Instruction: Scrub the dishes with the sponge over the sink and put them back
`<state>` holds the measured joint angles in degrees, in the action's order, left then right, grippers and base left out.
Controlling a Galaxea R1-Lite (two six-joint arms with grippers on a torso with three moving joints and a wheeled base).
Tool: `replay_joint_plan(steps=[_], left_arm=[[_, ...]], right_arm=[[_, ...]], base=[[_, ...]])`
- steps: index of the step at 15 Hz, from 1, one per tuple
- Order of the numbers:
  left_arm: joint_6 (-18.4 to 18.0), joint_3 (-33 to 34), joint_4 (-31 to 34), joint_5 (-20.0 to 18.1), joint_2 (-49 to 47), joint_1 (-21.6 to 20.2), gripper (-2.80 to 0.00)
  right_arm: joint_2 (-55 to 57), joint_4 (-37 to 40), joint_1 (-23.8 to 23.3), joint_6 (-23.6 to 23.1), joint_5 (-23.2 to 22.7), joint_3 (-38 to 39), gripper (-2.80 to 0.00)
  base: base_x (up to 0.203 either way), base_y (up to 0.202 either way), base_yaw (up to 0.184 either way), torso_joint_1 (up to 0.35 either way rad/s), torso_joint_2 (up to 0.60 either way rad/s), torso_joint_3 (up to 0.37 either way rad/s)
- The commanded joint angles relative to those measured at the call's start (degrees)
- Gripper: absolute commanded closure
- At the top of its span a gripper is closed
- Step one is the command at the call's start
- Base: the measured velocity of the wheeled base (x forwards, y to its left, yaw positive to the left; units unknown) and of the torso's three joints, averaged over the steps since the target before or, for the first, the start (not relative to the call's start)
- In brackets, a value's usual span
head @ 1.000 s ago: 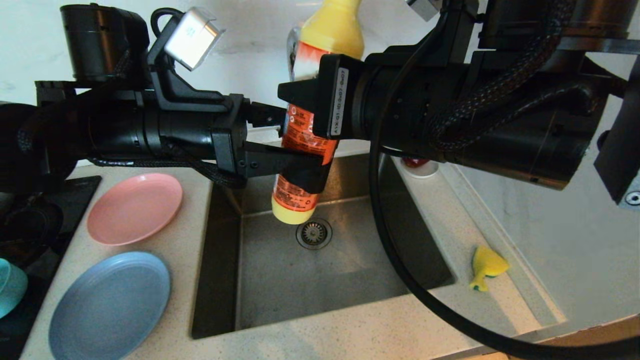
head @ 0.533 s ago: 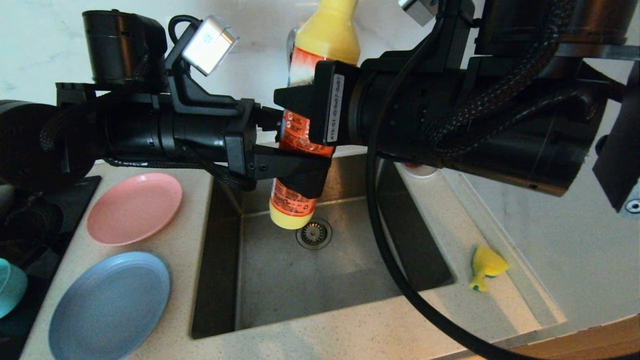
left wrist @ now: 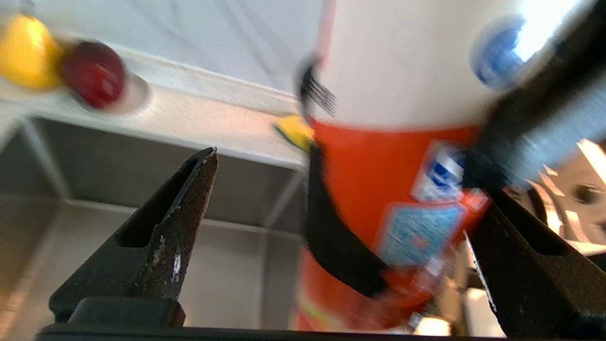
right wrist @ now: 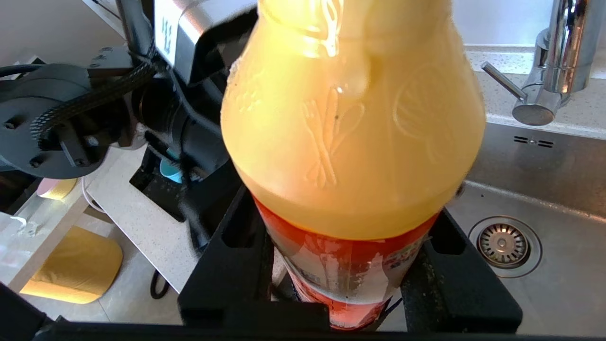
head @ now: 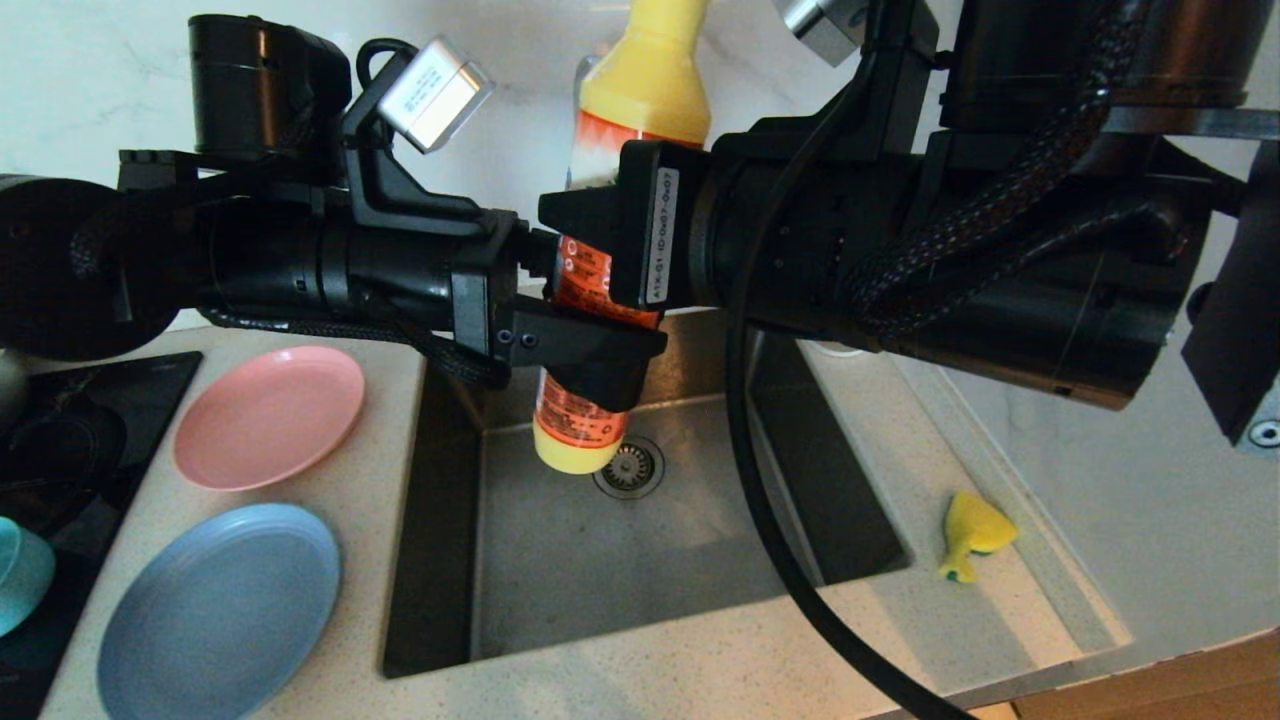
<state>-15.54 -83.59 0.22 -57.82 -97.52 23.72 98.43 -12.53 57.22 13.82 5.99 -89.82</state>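
My right gripper [head: 600,235] [right wrist: 345,265] is shut on an orange bottle [head: 590,300] with yellow ends, held upright and slightly tilted above the sink [head: 560,570]. My left gripper [head: 575,310] [left wrist: 341,199] is open, its fingers [left wrist: 175,227] straddling the bottle's [left wrist: 378,189] lower part without closing. On the counter to the left lie the pink plate [head: 268,415] and the light-blue plate [head: 220,610]. The teal bowl [head: 15,575] sits at the left edge. The yellow sponge [head: 972,533] lies on the counter right of the sink.
A black hob [head: 90,420] is at the far left. A chrome tap [right wrist: 558,47] stands behind the sink, over the round drain [head: 628,468]. A white saucer with fruit [left wrist: 94,80] sits at the sink's far right corner.
My left arm has moved right and slightly down, bringing its open fingers further around the bottle. The bottle's lower end has swung a little to the left.
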Motion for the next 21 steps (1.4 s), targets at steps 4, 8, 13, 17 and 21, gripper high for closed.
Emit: replay_joint_plan(steps=[4, 8, 13, 17, 21], left_arm=[[-0.22, -0.05, 3.04, -1.16, 0.41, 0.15, -2.80], [-0.28, -0.26, 2.69, -0.98, -0.03, 0.89, -2.80], [-0.68, 0.18, 2.77, -0.98, -0.47, 1.06, -2.80], [-0.53, -0.11, 2.95, -0.98, -0.32, 1.06, 0.00], [-0.69, 0.18, 2.95, -1.07, -0.03, 1.08, 0.00]], right_arm=[[-0.17, -0.22, -0.01, 0.06, 0.07, 0.26, 0.00], [0.01, -0.22, -0.01, 0.06, 0.07, 0.26, 0.00], [0.10, -0.22, -0.01, 0.13, -0.37, 0.44, 0.00], [0.19, -0.13, -0.01, 0.06, -0.37, 0.26, 0.00], [-0.08, 0.05, -0.01, -0.03, -0.72, 0.17, 0.00]], base=[[0.000, 0.000, 0.000, 0.000, 0.00, 0.000], [0.000, 0.000, 0.000, 0.000, 0.00, 0.000], [0.000, 0.000, 0.000, 0.000, 0.00, 0.000], [0.000, 0.000, 0.000, 0.000, 0.00, 0.000], [0.000, 0.000, 0.000, 0.000, 0.00, 0.000]])
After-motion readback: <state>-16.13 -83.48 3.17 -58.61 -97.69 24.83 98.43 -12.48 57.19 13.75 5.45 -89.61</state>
